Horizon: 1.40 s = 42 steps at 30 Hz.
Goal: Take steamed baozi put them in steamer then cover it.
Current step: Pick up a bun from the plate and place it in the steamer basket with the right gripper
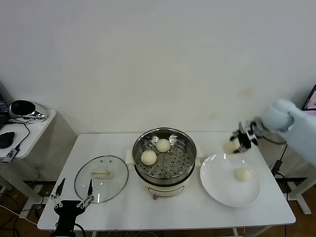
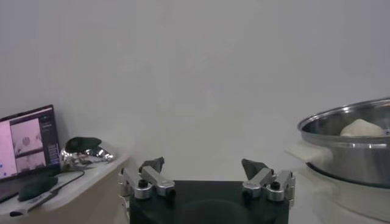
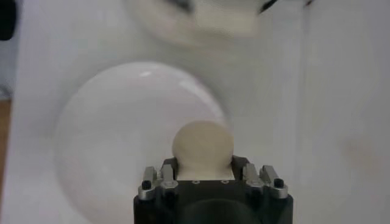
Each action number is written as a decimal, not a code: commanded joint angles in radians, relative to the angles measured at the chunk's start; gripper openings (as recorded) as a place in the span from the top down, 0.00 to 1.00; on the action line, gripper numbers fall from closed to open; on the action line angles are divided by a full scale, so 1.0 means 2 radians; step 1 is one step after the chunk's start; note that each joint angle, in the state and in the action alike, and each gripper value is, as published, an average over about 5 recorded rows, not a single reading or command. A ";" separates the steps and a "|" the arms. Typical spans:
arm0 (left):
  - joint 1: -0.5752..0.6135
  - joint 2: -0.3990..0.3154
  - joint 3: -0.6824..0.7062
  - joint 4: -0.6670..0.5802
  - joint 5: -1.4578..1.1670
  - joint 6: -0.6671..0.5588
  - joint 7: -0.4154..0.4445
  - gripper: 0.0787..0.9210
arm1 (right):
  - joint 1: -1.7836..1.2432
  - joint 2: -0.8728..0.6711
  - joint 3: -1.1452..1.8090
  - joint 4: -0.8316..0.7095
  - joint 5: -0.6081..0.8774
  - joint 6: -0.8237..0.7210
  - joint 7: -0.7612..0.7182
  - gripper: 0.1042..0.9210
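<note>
The steel steamer [image 1: 164, 174] stands mid-table with two baozi, one [image 1: 148, 157] and another [image 1: 163, 145], on its perforated tray. My right gripper [image 1: 236, 143] is shut on a third baozi [image 1: 230, 146] and holds it in the air above the far edge of the white plate [image 1: 219, 185]. That bun fills the jaws in the right wrist view [image 3: 202, 145]. A fourth baozi [image 1: 242, 174] lies on the plate. The glass cover [image 1: 101, 178] lies flat on the table left of the steamer. My left gripper [image 1: 73, 194] is open and empty at the table's front left corner.
A side table [image 1: 27, 129] with a shiny object and cables stands at the far left. The steamer's rim [image 2: 347, 125] shows in the left wrist view with a bun [image 2: 362, 128] inside. A wall is close behind the table.
</note>
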State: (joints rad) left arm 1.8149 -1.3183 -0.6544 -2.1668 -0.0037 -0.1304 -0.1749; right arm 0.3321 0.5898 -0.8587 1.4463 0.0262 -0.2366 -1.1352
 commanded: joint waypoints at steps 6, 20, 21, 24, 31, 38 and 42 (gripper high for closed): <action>-0.001 -0.001 -0.001 0.001 0.000 0.000 0.000 0.12 | 0.145 0.144 -0.113 0.014 0.115 0.037 0.045 0.45; -0.003 -0.006 -0.010 0.000 -0.004 0.000 0.000 0.12 | 0.122 0.256 -0.209 -0.007 0.065 0.209 0.024 0.44; -0.003 -0.006 -0.010 0.000 -0.004 0.000 0.000 0.12 | 0.120 0.259 -0.213 -0.006 0.058 0.218 0.021 0.44; -0.003 -0.007 -0.011 0.000 -0.004 0.000 0.000 0.12 | 0.111 0.267 -0.220 -0.009 0.023 0.244 0.012 0.44; -0.005 -0.010 -0.011 -0.001 -0.006 0.000 0.000 0.12 | 0.089 0.286 -0.222 -0.025 -0.043 0.295 0.007 0.43; -0.004 -0.012 -0.013 0.002 -0.009 -0.001 0.000 0.12 | 0.080 0.287 -0.223 -0.032 -0.066 0.321 -0.002 0.42; -0.004 -0.013 -0.013 0.002 -0.009 -0.002 -0.001 0.12 | 0.079 0.284 -0.225 -0.028 -0.065 0.331 -0.005 0.41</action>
State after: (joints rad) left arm 1.8066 -1.3430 -0.6798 -2.1638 -0.0203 -0.1338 -0.1759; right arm 0.5000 1.1314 -1.2877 1.3976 -0.0438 0.3423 -1.1336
